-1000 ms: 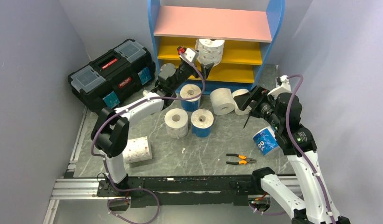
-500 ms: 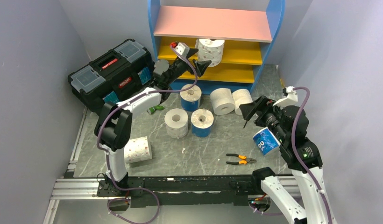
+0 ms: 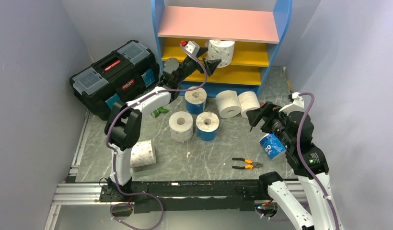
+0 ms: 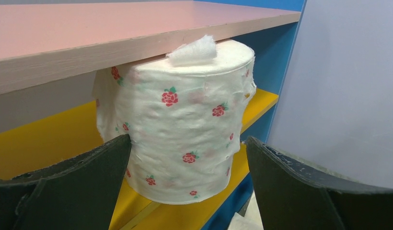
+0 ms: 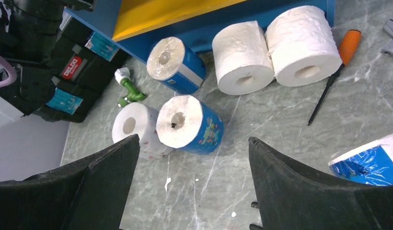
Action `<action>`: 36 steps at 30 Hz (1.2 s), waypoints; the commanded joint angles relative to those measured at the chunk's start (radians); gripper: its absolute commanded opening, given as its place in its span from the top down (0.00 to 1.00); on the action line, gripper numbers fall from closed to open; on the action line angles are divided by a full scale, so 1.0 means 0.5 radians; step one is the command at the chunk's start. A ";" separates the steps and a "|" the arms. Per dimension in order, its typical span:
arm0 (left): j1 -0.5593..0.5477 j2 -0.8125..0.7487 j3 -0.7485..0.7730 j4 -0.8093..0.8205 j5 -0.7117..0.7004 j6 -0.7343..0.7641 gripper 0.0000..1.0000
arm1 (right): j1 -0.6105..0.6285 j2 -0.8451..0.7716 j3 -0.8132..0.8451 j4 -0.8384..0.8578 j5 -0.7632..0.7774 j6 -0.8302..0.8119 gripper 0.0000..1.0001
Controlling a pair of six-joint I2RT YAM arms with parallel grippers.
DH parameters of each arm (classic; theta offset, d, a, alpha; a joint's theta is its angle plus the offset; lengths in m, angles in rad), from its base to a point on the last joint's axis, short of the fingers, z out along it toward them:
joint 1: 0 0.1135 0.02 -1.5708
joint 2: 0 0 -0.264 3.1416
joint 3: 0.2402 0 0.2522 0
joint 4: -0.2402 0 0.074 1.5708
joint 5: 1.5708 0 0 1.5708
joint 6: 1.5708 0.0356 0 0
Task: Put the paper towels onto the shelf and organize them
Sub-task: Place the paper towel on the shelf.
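The shelf [image 3: 218, 24] has a blue frame, a pink top board and two yellow boards. A white roll with small red flowers [image 3: 222, 51] stands upright on the upper yellow board, just under the pink board [image 4: 89, 33]. My left gripper [image 3: 212, 65] is open in front of this roll [image 4: 185, 120]. Its left finger [image 4: 89, 177] touches the roll's side and its right finger [image 4: 290, 182] stands apart. My right gripper [image 3: 256, 117] is open and empty above the floor. Below it lie a blue-wrapped roll [image 5: 190, 123] and a screwdriver.
On the floor are two white rolls [image 3: 228, 103] [image 3: 248, 101], blue-wrapped rolls [image 3: 195, 99] [image 3: 207, 125] [image 3: 272, 145] and dotted rolls [image 3: 181, 125] [image 3: 143, 153]. A black toolbox [image 3: 115, 74] stands at the left. Pliers [image 3: 246, 164] and a screwdriver [image 5: 331, 88] lie on the floor.
My left gripper has shifted a little right along the shelf front, and the flowered roll now stands slightly further right. My right arm has drawn back toward the near side.
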State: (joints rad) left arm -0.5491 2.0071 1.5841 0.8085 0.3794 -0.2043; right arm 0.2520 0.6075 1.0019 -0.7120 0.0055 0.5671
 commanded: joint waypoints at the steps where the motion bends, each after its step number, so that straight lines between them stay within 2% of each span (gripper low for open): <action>1: -0.079 0.053 0.133 0.020 -0.050 0.054 0.04 | -0.003 -0.041 -0.024 0.014 0.069 -0.031 0.14; 21: -0.249 0.440 0.648 -0.048 -0.347 0.070 0.05 | 0.002 -0.131 -0.139 -0.002 0.100 -0.016 0.15; 36: -0.321 0.588 0.801 0.054 -0.559 0.152 0.06 | 0.004 -0.202 -0.184 -0.035 0.174 -0.005 0.15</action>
State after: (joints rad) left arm -0.6975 2.2780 1.9255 0.8066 0.1261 -0.1459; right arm 0.2520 0.5198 0.9161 -0.7368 0.0685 0.5674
